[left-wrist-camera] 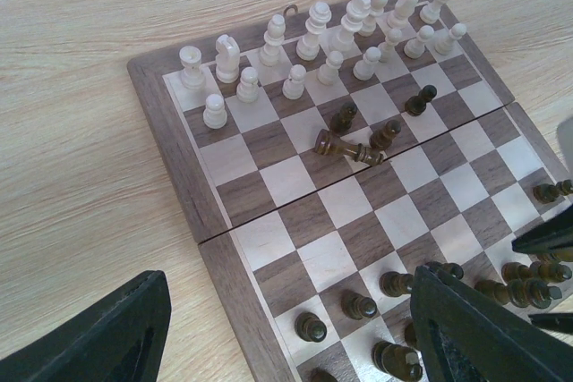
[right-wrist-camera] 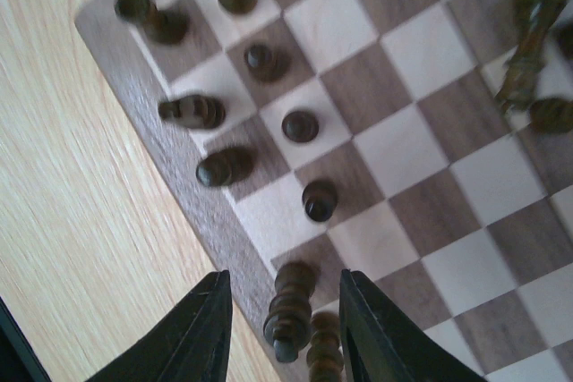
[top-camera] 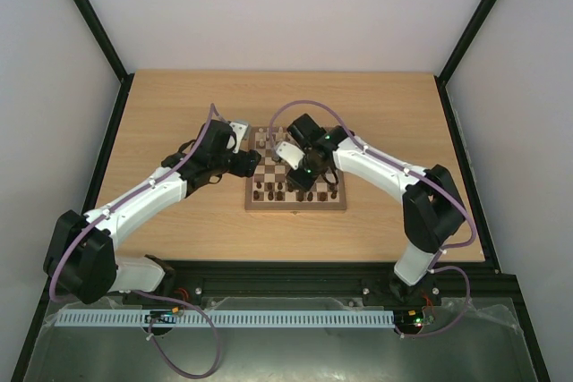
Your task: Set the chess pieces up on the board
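Observation:
The board (top-camera: 295, 204) lies mid-table, its rim (left-wrist-camera: 170, 145) dark brown wood. Cream chess pieces (left-wrist-camera: 313, 42) stand in two rows on its far side. Dark chess pieces (left-wrist-camera: 358, 304) stand along the near side, and a few more (left-wrist-camera: 349, 145) sit near the middle, one of them lying flat. My right gripper (right-wrist-camera: 285, 282) is open over the middle of the board's near edge. A tall dark piece (right-wrist-camera: 291, 310) stands between its fingers with a gap on each side, a second dark piece (right-wrist-camera: 324, 351) just behind it. My left gripper (left-wrist-camera: 291, 279) hangs wide open over the board's left edge, holding nothing.
Bare wooden tabletop (top-camera: 179, 105) surrounds the board, bounded by a black frame (top-camera: 115, 123) and pale walls. Both arms reach in over the board from the near edge, the right arm (top-camera: 385, 167) crossing its right side. A small metal hook (left-wrist-camera: 288, 11) sits on the board's far rim.

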`<act>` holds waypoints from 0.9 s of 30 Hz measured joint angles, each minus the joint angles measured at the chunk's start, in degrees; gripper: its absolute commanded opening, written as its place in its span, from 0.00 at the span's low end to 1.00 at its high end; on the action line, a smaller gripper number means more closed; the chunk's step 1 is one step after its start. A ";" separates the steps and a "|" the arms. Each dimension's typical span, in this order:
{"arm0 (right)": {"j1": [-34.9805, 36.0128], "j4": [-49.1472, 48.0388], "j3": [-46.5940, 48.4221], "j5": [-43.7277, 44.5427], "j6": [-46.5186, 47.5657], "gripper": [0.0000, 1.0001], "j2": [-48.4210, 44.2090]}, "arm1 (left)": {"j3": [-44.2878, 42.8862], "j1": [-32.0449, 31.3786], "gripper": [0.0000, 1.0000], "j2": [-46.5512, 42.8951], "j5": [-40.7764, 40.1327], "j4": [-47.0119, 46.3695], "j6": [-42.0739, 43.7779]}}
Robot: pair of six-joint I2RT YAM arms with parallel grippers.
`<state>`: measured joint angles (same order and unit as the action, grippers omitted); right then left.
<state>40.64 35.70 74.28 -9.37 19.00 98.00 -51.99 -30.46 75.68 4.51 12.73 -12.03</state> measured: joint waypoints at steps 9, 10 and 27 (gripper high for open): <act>-0.94 -0.13 8.20 1.92 -1.66 0.26 6.88 | 0.00 0.94 0.75 -0.04 -1.14 0.00 -1.18; -1.05 -0.26 8.83 2.40 -1.70 0.26 7.89 | 0.00 1.29 0.75 -0.07 -1.33 0.00 -1.42; -1.57 -3.02 18.40 10.99 -2.89 0.30 19.63 | 0.00 5.64 0.75 -0.46 -1.29 0.00 -4.00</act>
<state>39.07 32.69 92.68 1.63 16.12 117.62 -51.99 -24.82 75.22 3.22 12.73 -16.03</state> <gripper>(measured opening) 0.295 0.751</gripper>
